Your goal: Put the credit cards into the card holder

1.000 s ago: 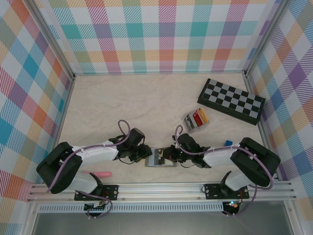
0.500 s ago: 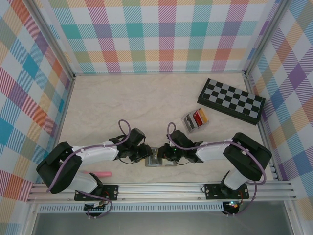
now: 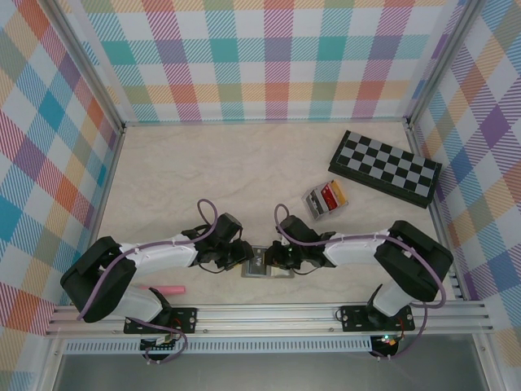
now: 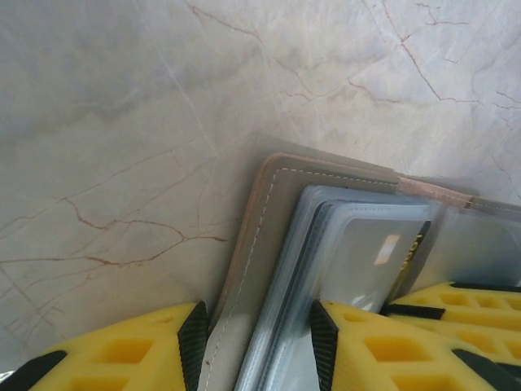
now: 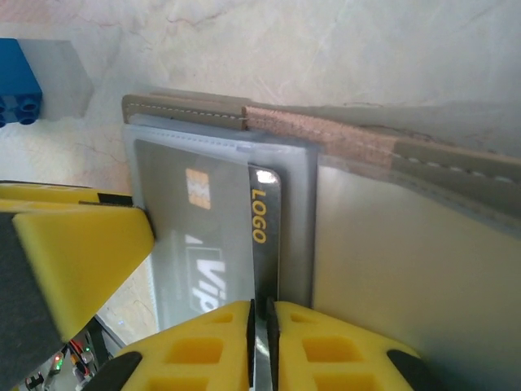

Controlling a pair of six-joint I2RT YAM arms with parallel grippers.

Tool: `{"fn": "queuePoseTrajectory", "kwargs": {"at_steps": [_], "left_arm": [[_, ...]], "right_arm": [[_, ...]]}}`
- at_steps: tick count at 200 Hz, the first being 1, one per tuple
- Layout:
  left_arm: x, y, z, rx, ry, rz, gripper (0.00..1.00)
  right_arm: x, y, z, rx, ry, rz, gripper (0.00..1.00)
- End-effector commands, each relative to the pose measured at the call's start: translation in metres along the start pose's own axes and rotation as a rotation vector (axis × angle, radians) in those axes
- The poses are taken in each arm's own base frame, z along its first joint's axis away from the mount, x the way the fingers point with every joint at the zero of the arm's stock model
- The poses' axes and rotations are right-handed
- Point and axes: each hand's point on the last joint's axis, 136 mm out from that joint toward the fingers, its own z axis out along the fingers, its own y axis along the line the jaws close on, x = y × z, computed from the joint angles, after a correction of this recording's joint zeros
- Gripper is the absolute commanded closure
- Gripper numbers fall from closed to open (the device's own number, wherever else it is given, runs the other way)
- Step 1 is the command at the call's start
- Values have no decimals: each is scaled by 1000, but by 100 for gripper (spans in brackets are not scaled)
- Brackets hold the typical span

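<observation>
I'm pinching black card (image 5: 267, 220) with right gripper (image 5: 260, 326) | card pointing 12 o'clock into card holder (image 5: 407, 269) | left gripper (image 4: 256, 342) part open astride its edge

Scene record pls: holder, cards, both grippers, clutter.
card holder: open on the table, between both grippers
left gripper: part open astride the holder's grey cover edge
right gripper: shut on the black card
black card: at the clear sleeves, depth unclear
tray: holds other cards, one red
clutter: chequered board, blue block
</observation>
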Motion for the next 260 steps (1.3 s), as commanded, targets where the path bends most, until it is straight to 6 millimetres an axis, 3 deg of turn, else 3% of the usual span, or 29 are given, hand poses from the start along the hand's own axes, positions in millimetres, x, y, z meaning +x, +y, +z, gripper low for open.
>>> {"fn": "queuePoseTrajectory", "kwargs": {"at_steps": [1,18,39,85,105,127,169,206,228,260], "left_arm": [[9,-10,4,40,29,31,58],[8,-12,1,42,19,33,58],[5,-9,-5,24,-4,44,55],[0,-3,-16,-25,-37,85,42],[-1,-7,-14,-16,-26,100,39],[-1,-13,-11,-5,-9,108,38],[2,-19,-3,6,28,114,37],[3,-26,0,27,45,122,39],[2,-28,-2,29,41,126,40],[1,-25,-2,14,40,120,40]], "right_arm": [[1,24,5,-69,26,-48,86],[-2,26,-1,-62,8,-55,84],[-8,14,-20,41,-55,-70,78],[-22,-44,-106,466,-255,-70,54],[-21,-63,-127,589,-265,-66,40],[-15,-72,-122,630,-208,-59,37],[-14,-69,-94,624,-123,-60,35],[-15,-65,-74,582,-89,-67,50],[-15,-63,-71,572,-81,-63,50],[-20,-49,-81,541,-112,-82,41]]}}
